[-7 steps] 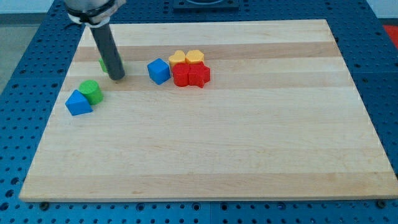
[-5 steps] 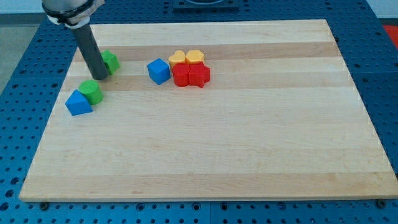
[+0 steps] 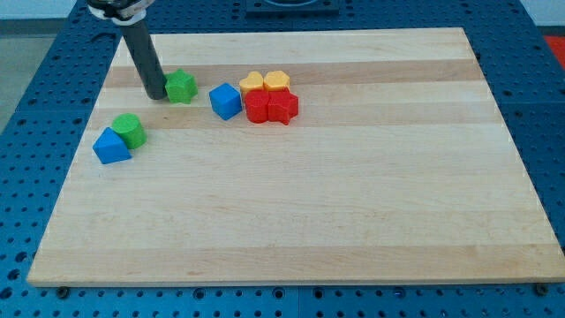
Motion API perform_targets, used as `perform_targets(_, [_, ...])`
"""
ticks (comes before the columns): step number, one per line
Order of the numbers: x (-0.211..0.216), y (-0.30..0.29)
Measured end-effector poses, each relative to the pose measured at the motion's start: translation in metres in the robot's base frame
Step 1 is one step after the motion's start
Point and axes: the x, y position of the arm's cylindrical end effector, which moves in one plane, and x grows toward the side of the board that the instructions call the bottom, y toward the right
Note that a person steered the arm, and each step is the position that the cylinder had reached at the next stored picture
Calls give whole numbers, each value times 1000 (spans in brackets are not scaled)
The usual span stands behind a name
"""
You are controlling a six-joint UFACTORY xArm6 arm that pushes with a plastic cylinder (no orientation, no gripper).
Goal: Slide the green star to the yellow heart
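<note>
The tip (image 3: 155, 94) sits in the upper left of the frame, pressed right up against the left side of the green star (image 3: 181, 87). There are no fingers here to spread or pinch: the arm ends in a plain dark rod, so nothing opens or closes, and the contact is a bare push from the side.

The star lies left of the blue cube (image 3: 226, 101), with a small gap between them. Beyond the cube, a tight cluster: the yellow heart (image 3: 276, 81) at the top left of the group, a second yellow block (image 3: 252, 84) touching its right side, shape hard to call, and two red blocks (image 3: 270, 107) packed just below.

Here is the tricky part. A push straight to the right looks likely to carry the star above the cube, and the other yellow block stands beyond the heart. The better line, by this reading, keeps the tip behind the star's centre and steers slightly toward the frame's top, so the star arrives at the heart without scattering the cluster. An off-centre push could spin those points away.

Lower left, a green cylinder (image 3: 129, 129) touches a blue block (image 3: 110, 147), well clear. The blocks look smooth and matte; the wooden board (image 3: 335, 203) shows pale grain in bands.
</note>
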Motion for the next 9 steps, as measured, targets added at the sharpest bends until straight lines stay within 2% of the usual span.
perform_targets(4, [-11,31])
perform_targets(6, [-24,0])
perform_targets(7, [-24,7])
perform_targets(9, [-24,56])
